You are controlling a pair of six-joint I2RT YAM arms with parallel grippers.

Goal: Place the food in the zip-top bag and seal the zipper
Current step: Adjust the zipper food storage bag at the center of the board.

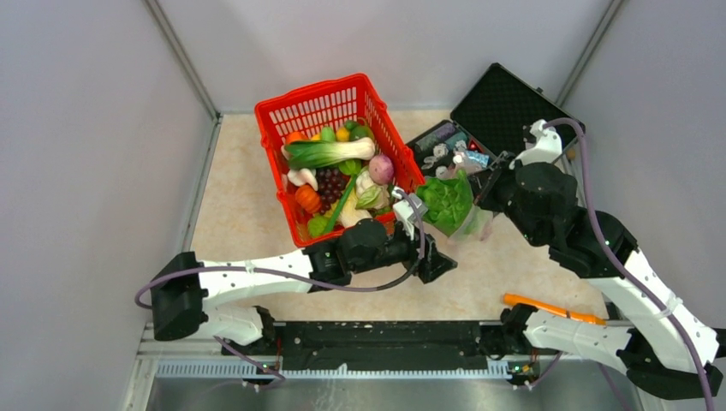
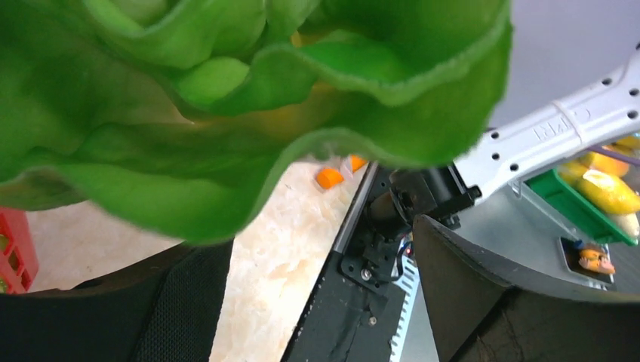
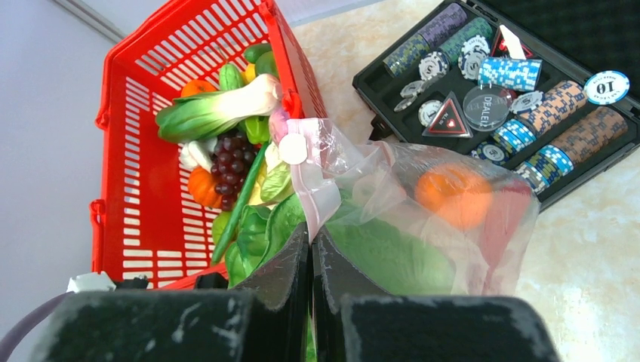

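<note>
Can see the zip-top bag [image 3: 453, 226] held up over the table [image 1: 240, 197], btw the red basket [image 3: 128, 113] & the black case [image 1: 505, 103], near both. Can't tell if its bottom rests on the table. Already has an orange round [image 3: 445, 192] & sth red inside, plus the green lettuce [image 1: 447, 201] stuck part in, part out of its mouth. Held up like that prob. to keep the mouth open & easy to reach from the left side. Pinched at the mouth edge, by the pale zipper [image 3: 317, 188], w/ the right gripper [image 3: 311, 249]: fingers [image 3: 279, 279] squeezed tight, just thin plastic btw them. Parked right under the lettuce w/ the left gripper [image 2: 317, 241]: fingers [image 2: 113, 317] spread wide, bare table showing in the gap, nothing squeezed there. Can't tell if a pad touches the leaf. Not zipped yet, & lots more food [image 1: 334, 180] left in the basket.
</note>
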